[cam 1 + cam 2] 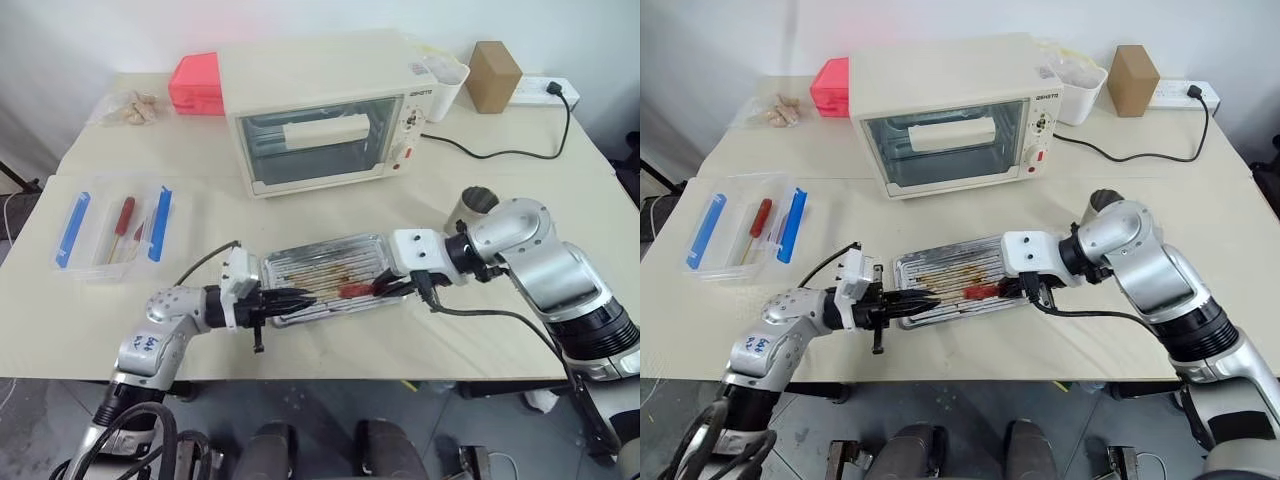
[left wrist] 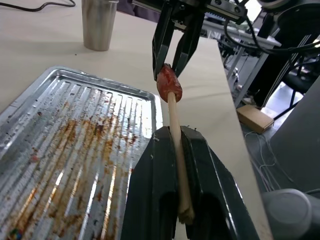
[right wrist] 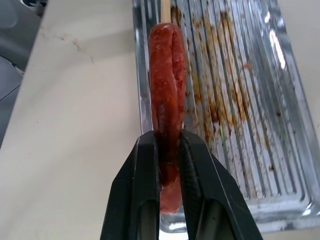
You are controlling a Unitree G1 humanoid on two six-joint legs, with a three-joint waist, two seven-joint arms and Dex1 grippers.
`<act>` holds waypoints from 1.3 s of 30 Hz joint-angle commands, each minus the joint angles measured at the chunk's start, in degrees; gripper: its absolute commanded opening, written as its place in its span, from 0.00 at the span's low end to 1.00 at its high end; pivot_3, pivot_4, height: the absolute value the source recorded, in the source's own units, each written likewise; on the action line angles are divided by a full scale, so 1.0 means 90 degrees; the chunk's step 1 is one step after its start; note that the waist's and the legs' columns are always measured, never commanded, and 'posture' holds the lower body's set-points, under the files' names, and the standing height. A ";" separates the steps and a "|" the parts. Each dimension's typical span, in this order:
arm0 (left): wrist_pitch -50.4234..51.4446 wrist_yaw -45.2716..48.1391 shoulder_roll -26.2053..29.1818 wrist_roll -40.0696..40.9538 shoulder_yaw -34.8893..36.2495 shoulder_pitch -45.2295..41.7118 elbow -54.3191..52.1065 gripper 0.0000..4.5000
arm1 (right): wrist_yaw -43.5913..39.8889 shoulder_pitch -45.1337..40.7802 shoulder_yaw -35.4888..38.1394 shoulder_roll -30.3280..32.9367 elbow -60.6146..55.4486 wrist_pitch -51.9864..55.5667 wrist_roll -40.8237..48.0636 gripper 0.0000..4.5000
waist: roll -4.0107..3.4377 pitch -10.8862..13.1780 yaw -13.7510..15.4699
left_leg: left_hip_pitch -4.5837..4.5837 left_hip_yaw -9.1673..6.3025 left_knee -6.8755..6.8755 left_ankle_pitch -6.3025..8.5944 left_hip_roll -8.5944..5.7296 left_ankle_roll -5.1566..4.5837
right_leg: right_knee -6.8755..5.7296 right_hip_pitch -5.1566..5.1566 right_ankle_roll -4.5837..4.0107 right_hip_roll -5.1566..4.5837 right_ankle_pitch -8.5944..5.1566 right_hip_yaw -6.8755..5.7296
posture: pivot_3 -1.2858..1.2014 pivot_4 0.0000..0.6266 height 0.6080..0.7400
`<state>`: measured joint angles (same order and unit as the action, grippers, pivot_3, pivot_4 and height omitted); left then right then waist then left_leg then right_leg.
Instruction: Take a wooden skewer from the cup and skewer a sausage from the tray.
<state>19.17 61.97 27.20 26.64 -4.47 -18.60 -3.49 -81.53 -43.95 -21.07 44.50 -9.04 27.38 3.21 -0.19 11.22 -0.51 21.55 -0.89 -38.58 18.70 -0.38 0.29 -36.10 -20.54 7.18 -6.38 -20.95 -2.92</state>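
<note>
The ridged, grease-stained metal tray (image 1: 322, 260) lies near the table's front edge. My left gripper (image 1: 300, 298) is shut on the wooden skewer (image 2: 175, 130), which points level across the tray's near rim. My right gripper (image 1: 385, 286) is shut on the red sausage (image 3: 167, 100) and holds it just above that rim. The skewer's tip meets the sausage's end (image 2: 169, 85) and looks pushed a little way in. The steel cup (image 1: 472, 208) stands behind my right wrist, and from the left wrist view (image 2: 99, 22) it is beyond the tray.
A toaster oven (image 1: 325, 115) stands behind the tray, its cable (image 1: 500, 155) running to a power strip (image 1: 545, 90). A clear plastic tray (image 1: 110, 230) with blue sticks sits at the left. At the back stand a red box (image 1: 195, 82), a white container (image 1: 445, 85) and a brown box (image 1: 494, 75).
</note>
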 commanded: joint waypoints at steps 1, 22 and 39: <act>0.0099 -0.0241 -0.0331 -0.0211 -0.0439 -0.0335 -0.0092 0.00 | -0.0049 -0.0219 -0.0170 -0.0317 -0.0674 0.0049 0.0272 0.12 | 0.0000 0.0000 0.0029 | 0.0004 0.0000 -0.0002 0.0000 0.0000 0.0000 | 0.0000 -0.0003 0.0000 0.0001 0.0000 0.0000 | 0.52 0.24 1.00; -0.0105 -0.0228 0.0418 0.0602 0.1441 0.1304 -0.1254 0.00 | -0.0073 0.0651 0.1061 0.0715 0.0760 -0.1361 0.0607 0.91 | 0.0001 0.0000 0.0045 | 0.0009 -0.0007 -0.0021 0.0002 0.0001 -0.0003 | 0.0009 0.0000 0.0001 -0.0017 0.0001 -0.0002 | 0.52 0.24 1.00; -0.0731 -0.4108 -0.0763 0.1214 0.5143 0.2965 -0.2441 0.00 | 0.0905 0.2092 0.3218 -0.1120 0.0001 -0.1952 0.3762 0.99 | 0.0019 -0.0001 0.0116 | -0.0001 -0.0014 -0.0025 0.0005 0.0006 -0.0005 | 0.0017 0.0023 0.0007 -0.0026 0.0004 0.0000 | 0.52 0.24 1.00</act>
<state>14.32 28.43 20.29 38.15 39.30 8.22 -23.33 -74.05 -25.56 6.14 34.72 -6.07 10.12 34.99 -0.02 11.21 0.54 21.54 -1.02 -38.82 18.75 -0.31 0.26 -35.93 -20.34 7.24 -6.61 -20.91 -2.91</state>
